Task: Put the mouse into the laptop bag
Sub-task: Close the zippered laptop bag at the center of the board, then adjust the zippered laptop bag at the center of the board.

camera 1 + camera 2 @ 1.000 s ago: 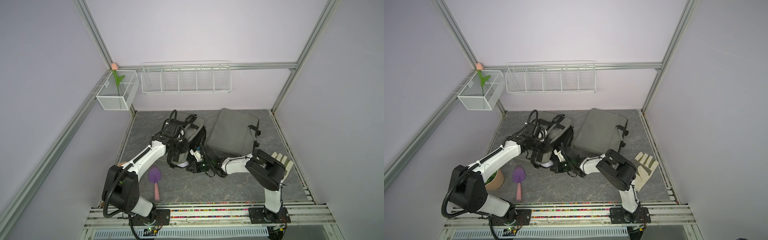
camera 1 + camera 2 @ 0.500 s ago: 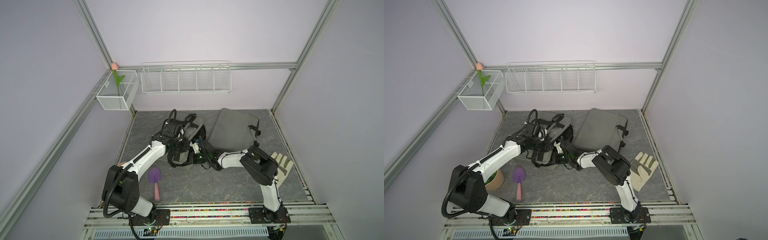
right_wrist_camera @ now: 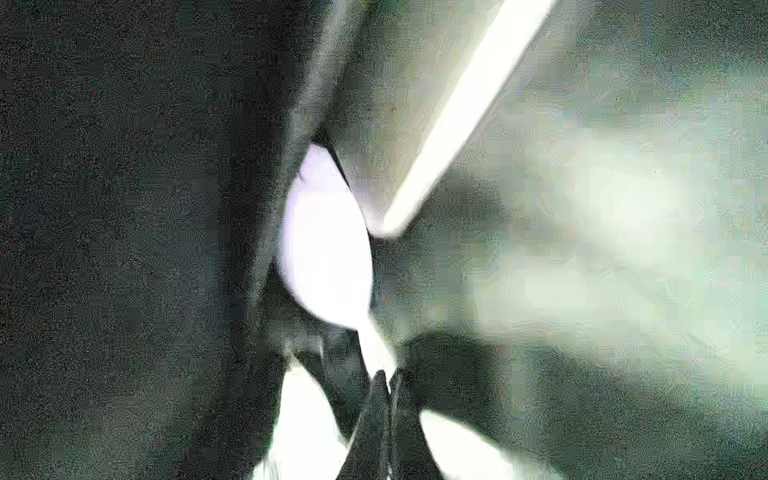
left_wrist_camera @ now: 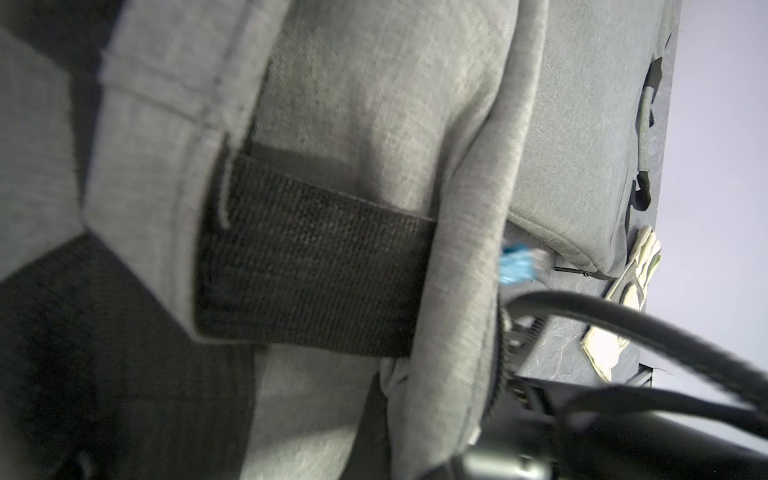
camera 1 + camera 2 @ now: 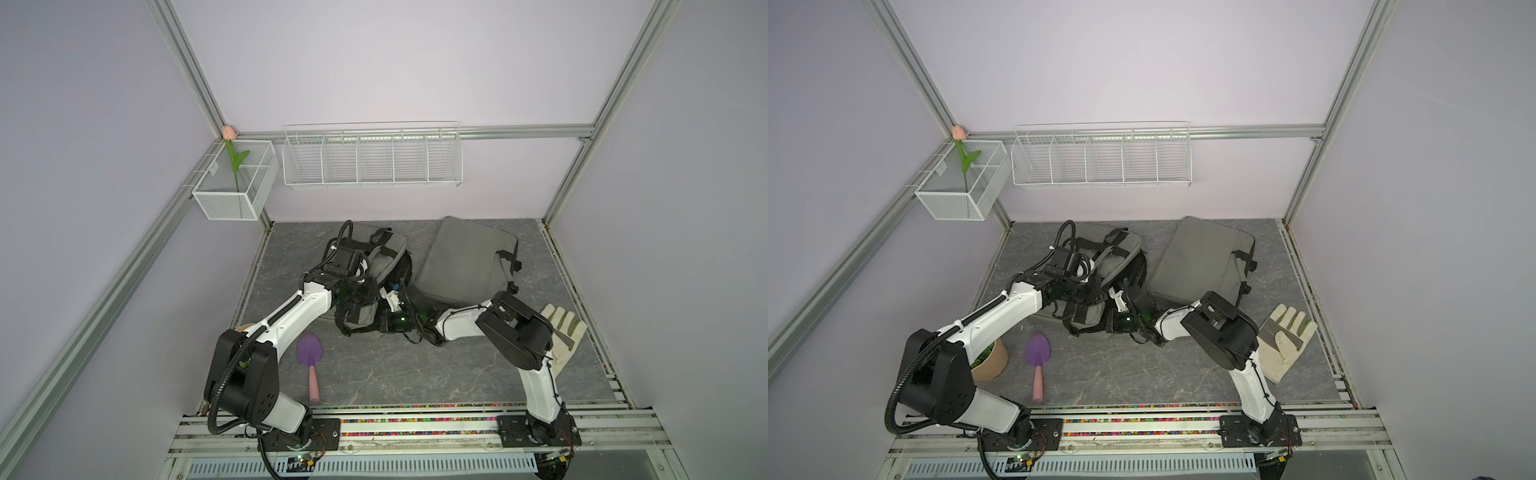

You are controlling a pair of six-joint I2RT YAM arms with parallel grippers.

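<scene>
- Currently I am watching the right arm [image 5: 515, 328], which has been pushing forward during the last second. Its elbow has come away from the glove [image 5: 567, 332], and the right gripper [image 3: 384, 384] is now sitting at the mouth of the grey laptop bag. In the last half second it is still moving quickly.
- Its jaws are pressing together tip to tip, with nothing wide between them, so it is not carrying the mouse. The right wrist view is showing dark cloth, bright slits and the pale, rounded mouse just ahead of the fingertips.
- The left arm [image 5: 299, 311] is staying where it was. The left gripper [image 5: 360, 291] is closed and buried in the laptop bag's cloth, and I cannot tell whether it is pinching that cloth.
- I am finding the mouse only in the right wrist view. In the top views it is perhaps hiding inside the laptop bag or under the arms.
- The other grey bag [image 5: 465, 259], the flat one, is lying just beside the laptop bag, and no gripper is touching it.
- So I am thinking the task is well along: the mouse is being pushed into the open bag.
</scene>
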